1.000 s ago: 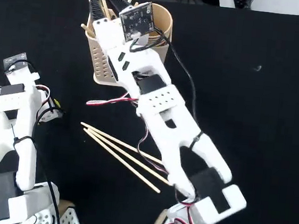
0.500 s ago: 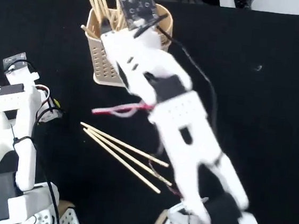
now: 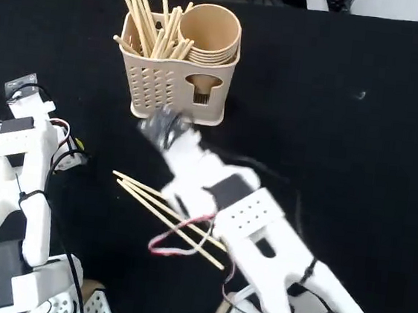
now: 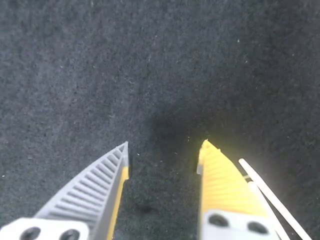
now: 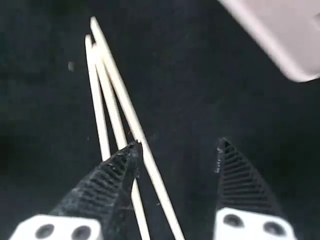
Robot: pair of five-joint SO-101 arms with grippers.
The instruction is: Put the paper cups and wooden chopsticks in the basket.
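Step in hand: pick up the three loose chopsticks (image 3: 139,185) on the cloth, on the near side of the basket (image 3: 163,92). Paper cups (image 3: 216,53) are already inside it. Right gripper (image 5: 177,150) is open and empty, with the sticks by one jaw tip, off-centre. Next: shift to straddle them, drop, close. Left gripper (image 4: 162,150) is open over bare cloth.

Right gripper (image 5: 178,145) away from basket (image 3: 167,92)
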